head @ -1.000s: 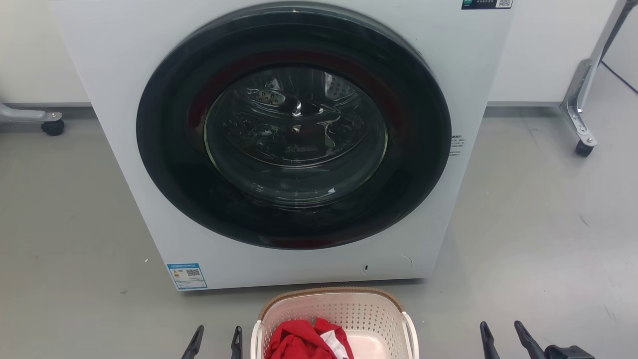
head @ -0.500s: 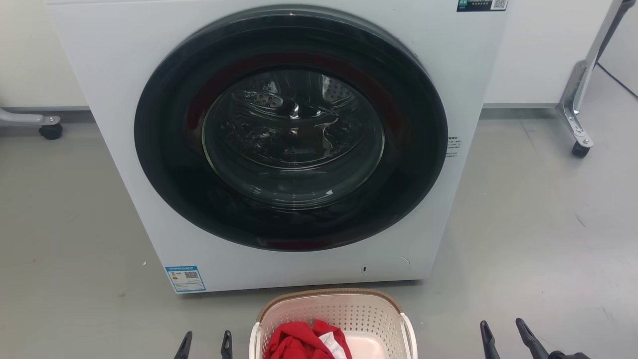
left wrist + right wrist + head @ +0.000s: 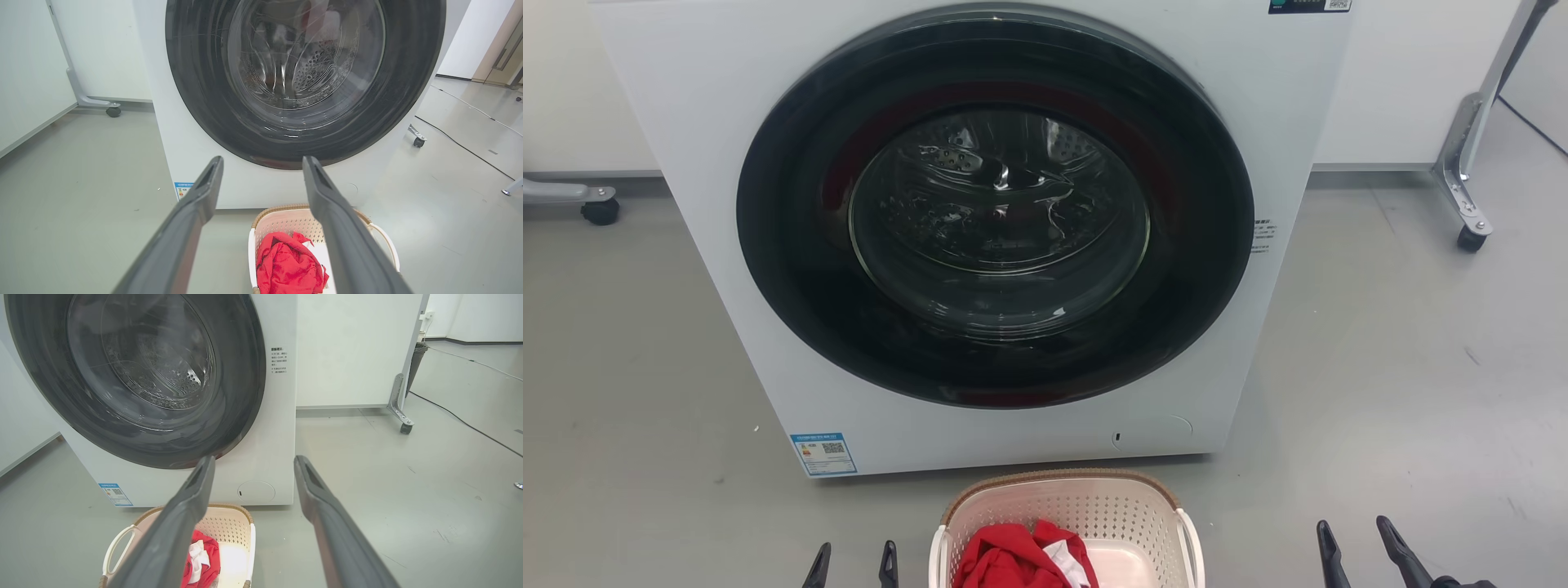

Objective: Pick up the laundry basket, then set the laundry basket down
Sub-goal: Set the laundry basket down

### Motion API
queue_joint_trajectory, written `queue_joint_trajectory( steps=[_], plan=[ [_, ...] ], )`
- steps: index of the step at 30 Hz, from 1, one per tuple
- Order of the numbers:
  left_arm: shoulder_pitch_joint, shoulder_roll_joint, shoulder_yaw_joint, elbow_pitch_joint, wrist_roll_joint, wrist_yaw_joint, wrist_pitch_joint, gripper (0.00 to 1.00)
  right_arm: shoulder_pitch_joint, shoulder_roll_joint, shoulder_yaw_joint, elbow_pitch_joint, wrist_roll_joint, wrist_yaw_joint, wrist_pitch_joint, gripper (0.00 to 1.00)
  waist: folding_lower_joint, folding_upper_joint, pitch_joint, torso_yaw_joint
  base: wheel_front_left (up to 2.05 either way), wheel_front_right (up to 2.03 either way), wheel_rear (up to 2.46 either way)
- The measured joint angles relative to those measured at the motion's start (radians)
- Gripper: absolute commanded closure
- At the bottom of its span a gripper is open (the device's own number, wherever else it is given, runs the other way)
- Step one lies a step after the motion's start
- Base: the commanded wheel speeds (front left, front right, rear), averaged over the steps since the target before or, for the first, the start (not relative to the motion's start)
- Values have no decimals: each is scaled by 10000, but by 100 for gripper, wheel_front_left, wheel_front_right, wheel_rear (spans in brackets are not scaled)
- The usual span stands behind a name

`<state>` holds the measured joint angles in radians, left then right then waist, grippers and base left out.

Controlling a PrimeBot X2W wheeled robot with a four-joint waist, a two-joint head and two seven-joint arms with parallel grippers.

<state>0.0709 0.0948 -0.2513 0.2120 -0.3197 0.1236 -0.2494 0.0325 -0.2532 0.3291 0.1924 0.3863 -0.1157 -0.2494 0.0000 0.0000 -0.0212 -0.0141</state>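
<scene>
1 basket (image 3: 1111, 510) on the floor (image 3: 1380, 367), centre, just in front of 1 washer (image 3: 727, 122), door shut. Inside: red cloth (image 3: 1005, 559) w/ a white bit. 2 grippers: left gripper (image 3: 854, 559) near the basket's left side, right gripper (image 3: 1356, 539) well apart on the right. Both have fingers spread, holding nothing. 2 castered legs (image 3: 600, 211) (image 3: 1470, 237) flank the washer at the back. Floor runs wide on both sides.

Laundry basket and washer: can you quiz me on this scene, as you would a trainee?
1. True or false: the washer door is shut.
2. What lies in the laundry basket? A. red cloth B. shoes C. bottles
3. Fill in: the left gripper and right gripper are both ____, holding nothing.
Key: 1 true; 2 A; 3 open.
</scene>
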Motion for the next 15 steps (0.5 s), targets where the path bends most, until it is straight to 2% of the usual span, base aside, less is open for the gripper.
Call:
queue_joint_trajectory(
  steps=[15],
  plan=[
    [164, -27, 121, -142, 151, 8, 242, 0, 86, 2, -159, -303, -169, -33, -2, 0, 0, 0, 77, -18, 0, 0, 0]
  ],
)
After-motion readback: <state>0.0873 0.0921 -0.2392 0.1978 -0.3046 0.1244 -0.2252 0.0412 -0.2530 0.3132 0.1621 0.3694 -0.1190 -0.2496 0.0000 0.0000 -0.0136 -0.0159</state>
